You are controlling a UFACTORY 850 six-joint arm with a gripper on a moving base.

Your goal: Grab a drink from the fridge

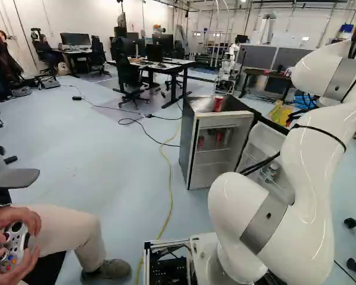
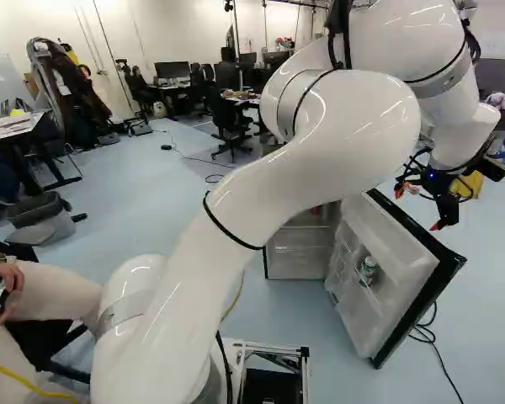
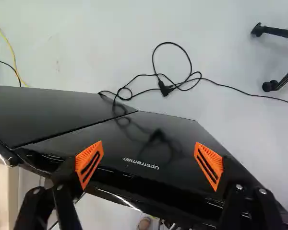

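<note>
Wide open, the black end effector (image 3: 149, 165) hangs right of the glossy black door (image 3: 105, 136); red cans (image 1: 219, 138) sit left, inside the small grey fridge (image 1: 187, 139). It must round that door!

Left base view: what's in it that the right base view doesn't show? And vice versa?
Only left base view: the red can on top of the fridge, and part of a wheeled base at the right edge.

Only right base view: the paper-strewn table at the left.

Both: the claw, the fridge, its open door, the container on the door's shelf, the yellow cable on the floor.
</note>
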